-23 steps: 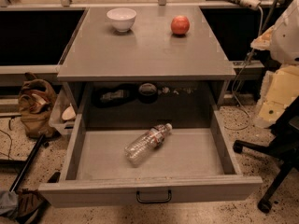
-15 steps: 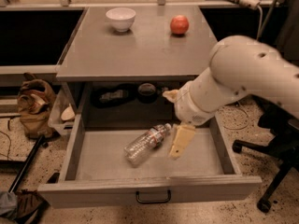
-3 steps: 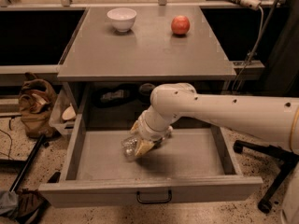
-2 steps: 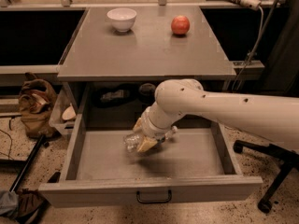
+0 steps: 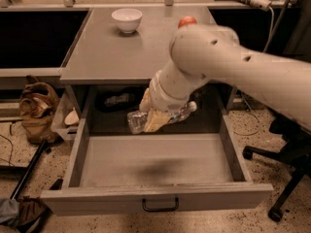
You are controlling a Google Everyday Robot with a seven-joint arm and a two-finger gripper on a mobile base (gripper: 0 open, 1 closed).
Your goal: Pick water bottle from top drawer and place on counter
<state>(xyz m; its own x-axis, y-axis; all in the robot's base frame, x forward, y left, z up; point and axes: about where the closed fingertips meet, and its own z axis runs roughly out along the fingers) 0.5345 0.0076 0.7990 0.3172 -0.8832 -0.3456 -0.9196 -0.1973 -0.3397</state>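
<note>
The tool [image 5: 155, 117] gripped the water bottle [image 5: 136, 122], holding it in the air above the middle of the top drawer [image 5: 155, 198]. The sound move was to raise it above the near edge of the desk [image 5: 116, 52] before carrying it farther.

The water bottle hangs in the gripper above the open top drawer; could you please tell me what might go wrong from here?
1. The gripper, shut on the water bottle, holds it sideways just below the front edge of the counter; rising, it may catch that edge.
2. The arm could knock the apple when it moves over the counter.
3. A slip would drop the bottle into the top drawer.
</note>
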